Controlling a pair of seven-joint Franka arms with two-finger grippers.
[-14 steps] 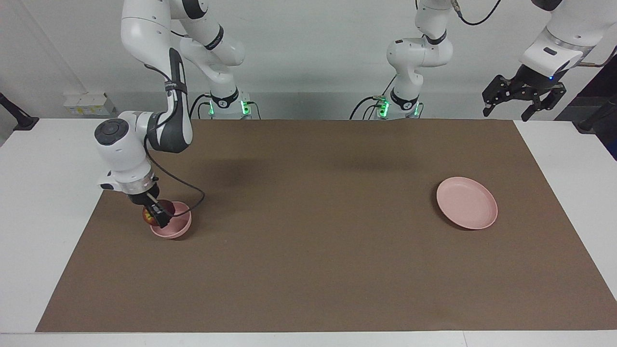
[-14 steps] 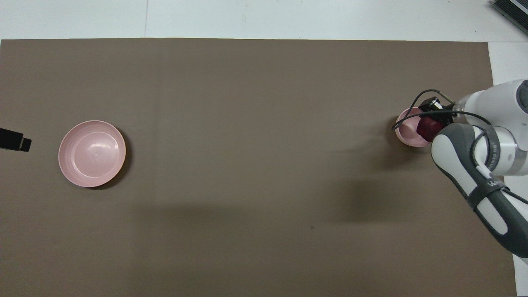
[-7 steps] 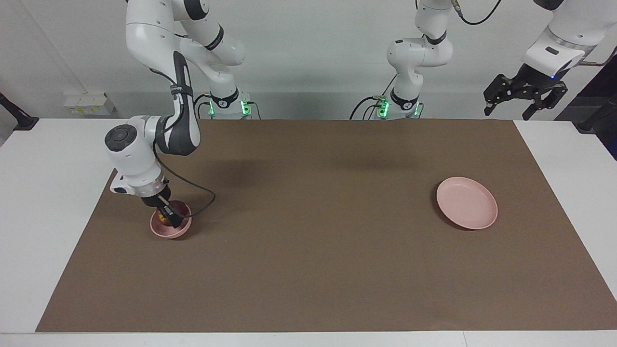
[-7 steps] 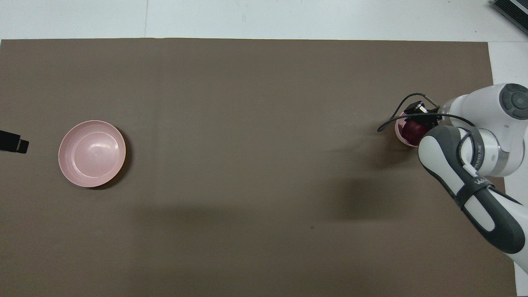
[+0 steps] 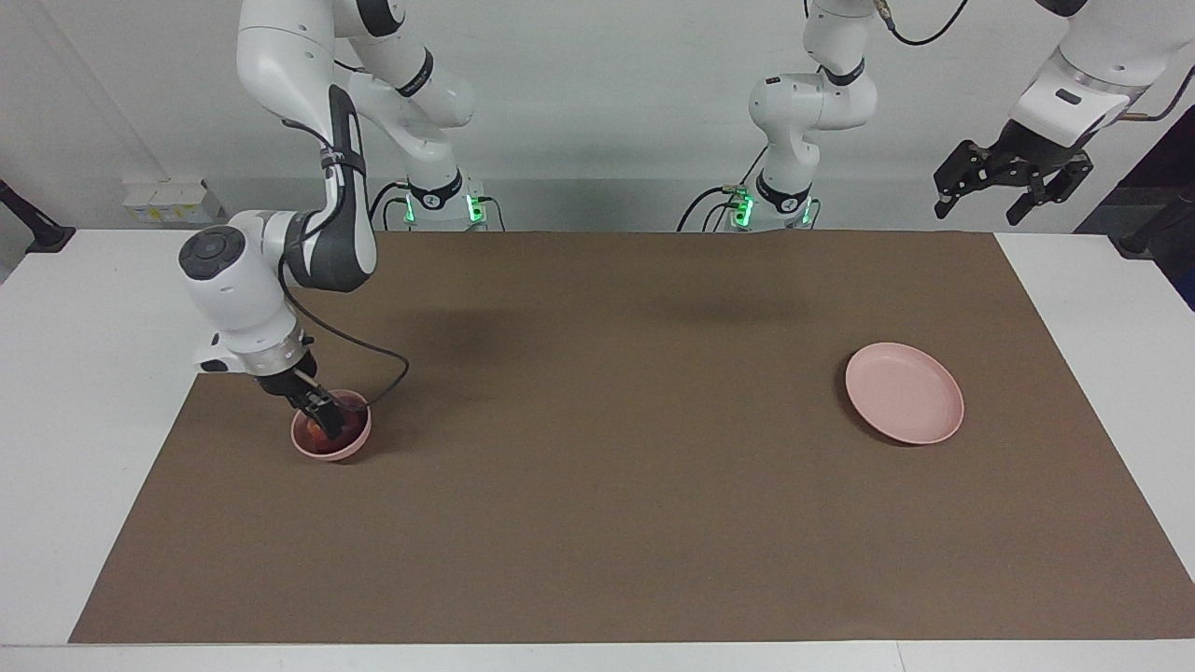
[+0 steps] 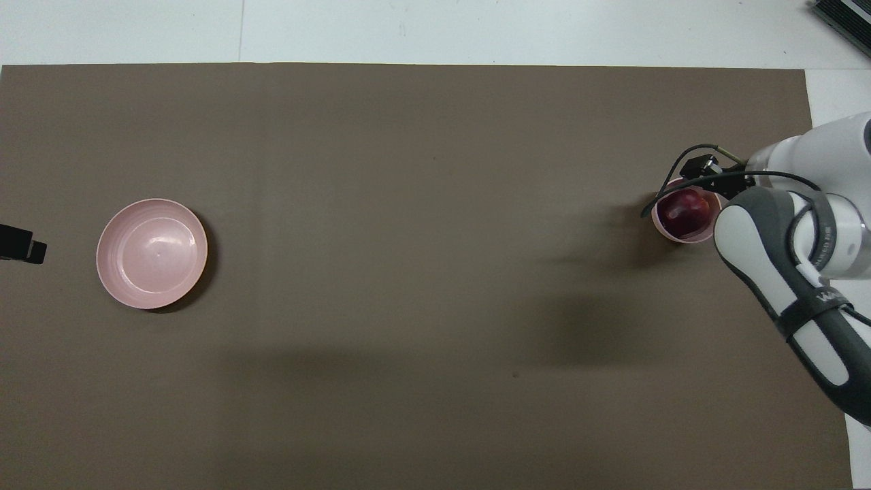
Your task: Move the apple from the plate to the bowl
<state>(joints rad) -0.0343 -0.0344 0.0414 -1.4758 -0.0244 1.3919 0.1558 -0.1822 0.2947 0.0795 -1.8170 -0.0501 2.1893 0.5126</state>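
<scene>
The dark red apple lies in the small deep pink bowl at the right arm's end of the table. It also shows in the overhead view, inside the bowl. My right gripper is just over the bowl's rim, open, with its fingers off the apple; it also shows in the overhead view. The flat pink plate is bare at the left arm's end, and shows in the overhead view too. My left gripper is open and waits high off the table's end.
A brown mat covers most of the white table. The right arm's cable loops beside the bowl. The left gripper's tip shows at the overhead view's edge, beside the plate.
My right gripper has let go of the apple, which now rests in the bowl, and has drawn back a little toward the right arm's end. The left gripper has shifted slightly sideways.
</scene>
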